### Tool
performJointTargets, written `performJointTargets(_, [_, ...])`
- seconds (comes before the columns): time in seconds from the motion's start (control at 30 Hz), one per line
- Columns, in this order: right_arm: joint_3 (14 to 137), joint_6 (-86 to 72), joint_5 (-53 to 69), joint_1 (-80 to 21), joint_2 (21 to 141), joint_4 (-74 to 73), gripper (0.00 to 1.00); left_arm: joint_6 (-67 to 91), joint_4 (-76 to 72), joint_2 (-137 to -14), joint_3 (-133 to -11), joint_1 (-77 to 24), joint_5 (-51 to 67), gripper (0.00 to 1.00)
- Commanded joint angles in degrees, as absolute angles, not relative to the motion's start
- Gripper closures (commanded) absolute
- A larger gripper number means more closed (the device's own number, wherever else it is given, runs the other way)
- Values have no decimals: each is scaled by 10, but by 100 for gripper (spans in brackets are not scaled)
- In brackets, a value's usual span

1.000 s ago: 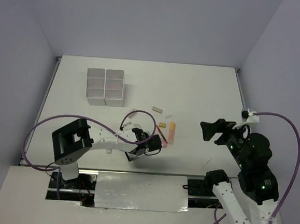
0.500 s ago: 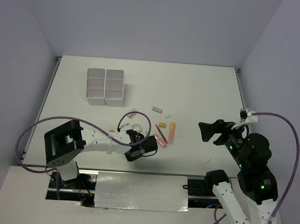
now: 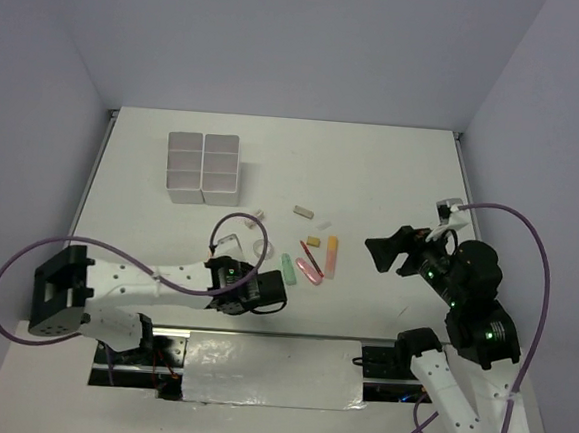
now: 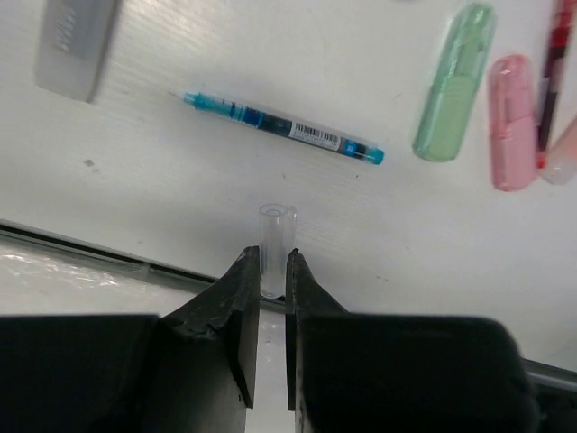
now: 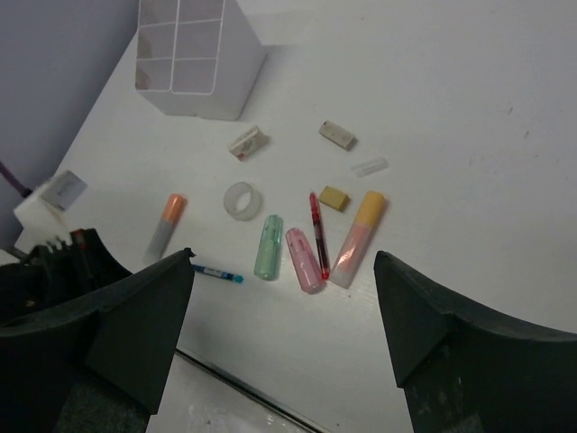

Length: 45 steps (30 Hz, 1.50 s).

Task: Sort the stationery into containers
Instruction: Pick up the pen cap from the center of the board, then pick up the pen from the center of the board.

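My left gripper (image 4: pixel 269 257) is shut on a small clear tube (image 4: pixel 276 236) and holds it low near the table's front edge (image 3: pixel 268 295). Just beyond it lie a thin blue pen (image 4: pixel 284 129), a green marker (image 4: pixel 453 83) and a pink marker (image 4: pixel 514 122). My right gripper (image 5: pixel 281 262) is wide open and empty, high above the items (image 3: pixel 387 252). Below it I see the tape ring (image 5: pixel 242 200), an orange-capped marker (image 5: pixel 165 225), a red pen (image 5: pixel 319 234), a yellow-capped pink marker (image 5: pixel 358 237) and a beige block (image 5: pixel 334 198). The white six-compartment organiser (image 3: pixel 204 168) stands far left.
Two grey blocks (image 5: pixel 247 142) (image 5: pixel 337 134) and a clear cap (image 5: pixel 370 166) lie between the organiser and the markers. The orange-capped marker lies left of the blue pen. The table's front edge (image 4: pixel 108 254) runs right under my left fingers.
My left arm has risen a little, uncovering the green marker. My right gripper has shifted a little left.
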State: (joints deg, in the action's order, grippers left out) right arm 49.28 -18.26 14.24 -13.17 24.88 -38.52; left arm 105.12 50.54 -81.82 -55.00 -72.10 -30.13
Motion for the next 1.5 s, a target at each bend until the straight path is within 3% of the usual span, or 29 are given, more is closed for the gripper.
performJointTargets(0.0, [465, -163, 205, -138, 279, -326, 14, 1072, 593, -750, -563, -728, -379, 100])
performJointTargets(0.07, [426, -150, 265, -180, 301, -283, 16, 1060, 633, -701, -566, -719, -409, 100])
performJointTargets(0.13, [408, -126, 246, -238, 364, -275, 15, 1056, 671, -671, -578, -700, -439, 100])
performJointTargets(0.23, [407, -98, 137, -410, 460, -250, 14, 1003, 698, -603, -590, -640, -464, 100])
performJointTargets(0.33, [443, -70, 31, -555, 562, -220, 14, 783, 613, -528, -583, -481, -424, 100])
performJointTargets(0.43, [506, -9, 16, -611, 690, -220, 15, 661, 554, -504, -594, -359, -342, 100])
performJointTargets(0.53, [554, 61, 15, -635, 787, -225, 14, 605, 553, -489, -624, -305, -324, 100])
performJointTargets(0.77, [606, 122, 21, -642, 911, -185, 13, 574, 583, -458, -668, -279, -339, 100])
performJointTargets(1.2, [661, 148, 10, -653, 1049, -181, 37, 523, 561, -410, -646, -279, -319, 100])
performJointTargets(1.4, [632, 129, -10, -674, 1066, -168, 60, 526, 570, -394, -643, -279, -330, 100])
performJointTargets(1.47, [628, 120, -5, -679, 1073, -171, 74, 525, 571, -389, -644, -279, -330, 100])
